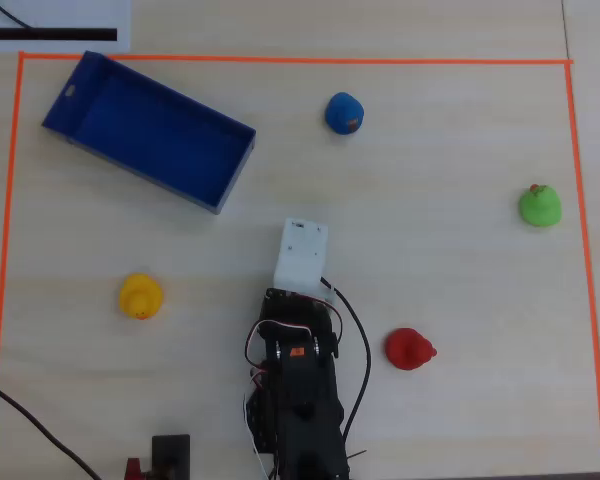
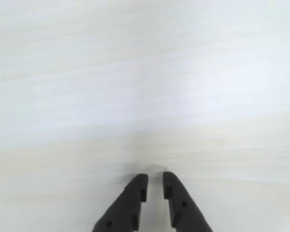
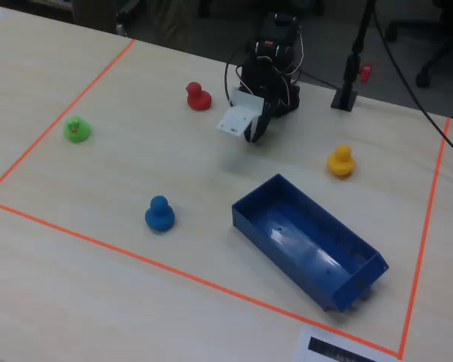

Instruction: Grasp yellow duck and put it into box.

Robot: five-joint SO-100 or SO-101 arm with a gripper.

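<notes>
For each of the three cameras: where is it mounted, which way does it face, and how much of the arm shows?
Overhead view: above the table, looking straight down; arm enters from the bottom edge, yellow duck to its left, box top left.
Wrist view: on the arm, facing bare tabletop; only the end effector shows, fingertips slightly apart.
Fixed view: across the table from the arm, angled down; the arm at the far side, end effector pointing down.
Overhead and fixed views share all four ducks and the box.

Blue duck (image 1: 344, 113), green duck (image 1: 539, 205), red duck (image 1: 410, 349) inside orange tape (image 1: 280, 59).
</notes>
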